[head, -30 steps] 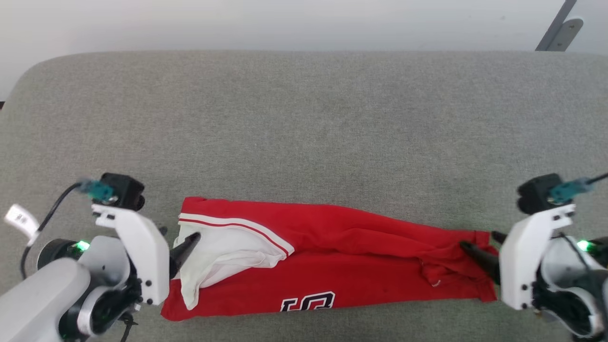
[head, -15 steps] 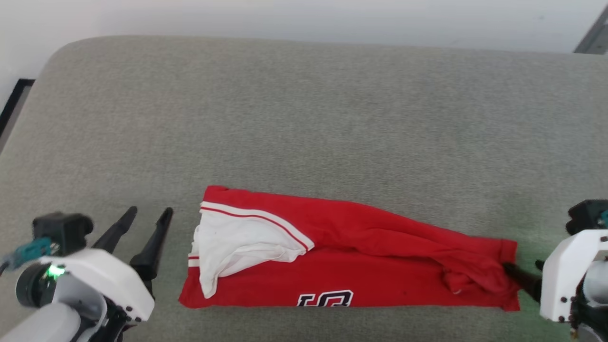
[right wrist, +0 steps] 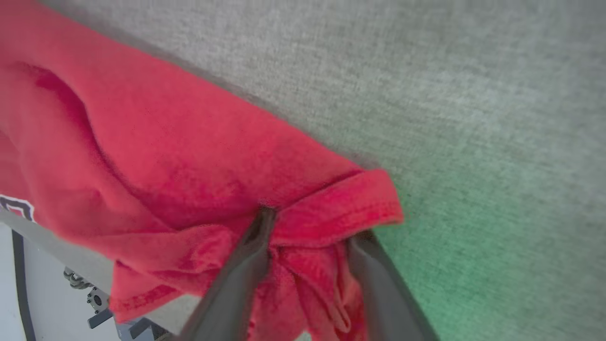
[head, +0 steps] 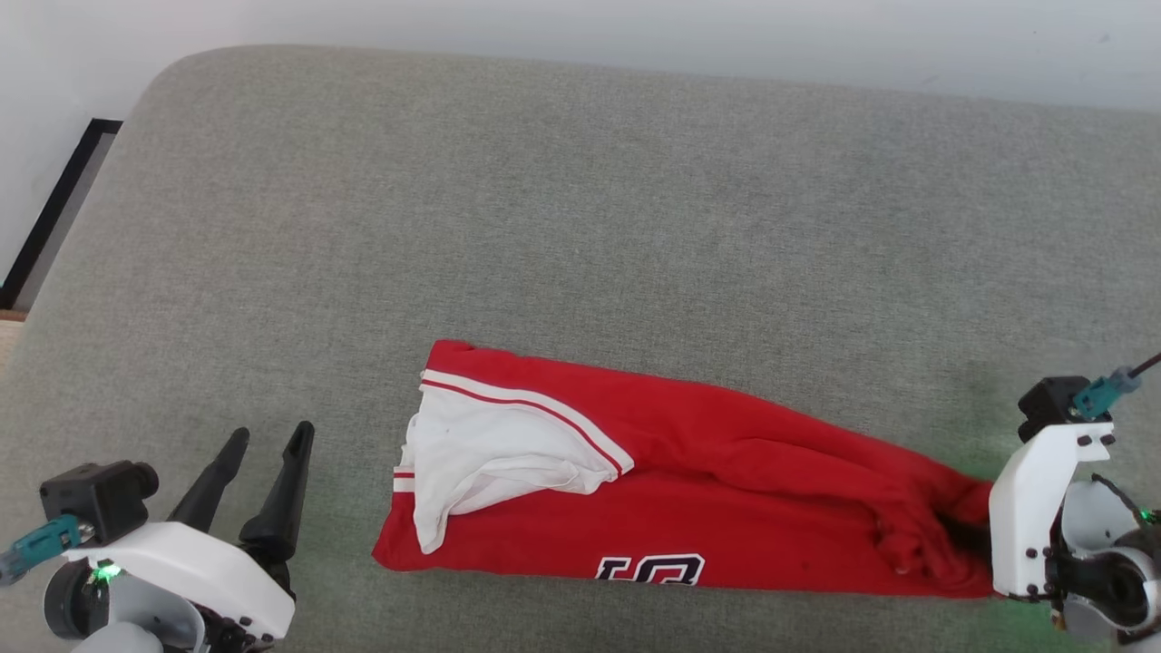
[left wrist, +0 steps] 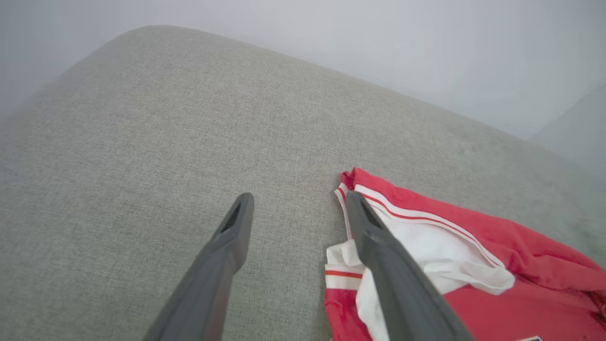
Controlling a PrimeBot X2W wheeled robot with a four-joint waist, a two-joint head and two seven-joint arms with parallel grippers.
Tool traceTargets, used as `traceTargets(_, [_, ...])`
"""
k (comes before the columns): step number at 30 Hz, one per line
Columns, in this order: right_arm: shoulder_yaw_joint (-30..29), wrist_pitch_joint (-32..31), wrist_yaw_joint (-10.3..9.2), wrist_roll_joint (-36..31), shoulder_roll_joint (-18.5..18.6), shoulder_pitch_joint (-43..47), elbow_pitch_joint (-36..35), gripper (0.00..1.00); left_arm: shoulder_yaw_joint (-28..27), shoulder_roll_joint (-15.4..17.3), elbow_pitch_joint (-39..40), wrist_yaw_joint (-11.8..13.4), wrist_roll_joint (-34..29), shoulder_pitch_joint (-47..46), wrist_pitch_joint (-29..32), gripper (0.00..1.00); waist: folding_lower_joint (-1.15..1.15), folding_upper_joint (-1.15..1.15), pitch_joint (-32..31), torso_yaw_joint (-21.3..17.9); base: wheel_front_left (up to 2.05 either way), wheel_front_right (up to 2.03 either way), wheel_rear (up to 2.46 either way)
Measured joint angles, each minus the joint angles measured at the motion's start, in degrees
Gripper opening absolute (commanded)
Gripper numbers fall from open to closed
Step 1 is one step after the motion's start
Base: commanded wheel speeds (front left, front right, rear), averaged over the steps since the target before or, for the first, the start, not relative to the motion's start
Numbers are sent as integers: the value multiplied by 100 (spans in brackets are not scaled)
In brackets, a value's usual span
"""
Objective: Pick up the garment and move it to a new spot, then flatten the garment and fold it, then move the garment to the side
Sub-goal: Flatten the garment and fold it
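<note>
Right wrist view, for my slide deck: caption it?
Open right end effector straddles the bunched red garment on grey upholstery.

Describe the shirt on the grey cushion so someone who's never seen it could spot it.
On the wide grey cushion, look near the front edge. The shirt lies there as a long folded strip: bright red, a white sleeve draped over its left end, black white-outlined lettering at the near edge.

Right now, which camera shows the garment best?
Head view: the garment lies nearly whole on the cushion. Left wrist view catches its white-sleeved end; right wrist view, bunched red hem between the right gripper's fingers.
</note>
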State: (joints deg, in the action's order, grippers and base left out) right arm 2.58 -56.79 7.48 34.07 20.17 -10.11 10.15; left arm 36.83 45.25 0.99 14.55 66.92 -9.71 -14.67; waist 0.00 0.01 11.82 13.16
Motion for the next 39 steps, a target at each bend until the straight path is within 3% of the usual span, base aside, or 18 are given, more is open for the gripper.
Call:
traceTargets(7, [-32,-12,3,459,101,-237,198,0,-554,-248,-11,-178,-296,321,-24,100,0,0,-60,12,0,0,0])
traceTargets(11, [-423,-66,10,469,423,-406,194,0,-1102,-458,48,-243,-495,678,-29,100,0,0,-129,-47,0,0,0])
traceTargets(21, [-1430,-75,9,-94,1065,-838,1025,0,-1621,-823,84,-465,-760,1116,-30,100,0,0,-213,-121,0,0,0])
traceTargets(26, [-1503,-197,8,-288,981,-957,1181,0,-1684,-921,30,-513,-899,1177,-30,100,0,0,-288,-157,0,0,0])
traceTargets(30, [-1427,-474,7,-9,742,-855,653,0,-1762,-967,16,-528,-899,1272,-30,100,0,0,-373,-174,0,0,0])
traceTargets(39, [-792,-1254,3,333,27,-97,-1479,0,-1771,-990,77,-531,-904,1364,-16,100,0,0,-525,-71,0,0,0])
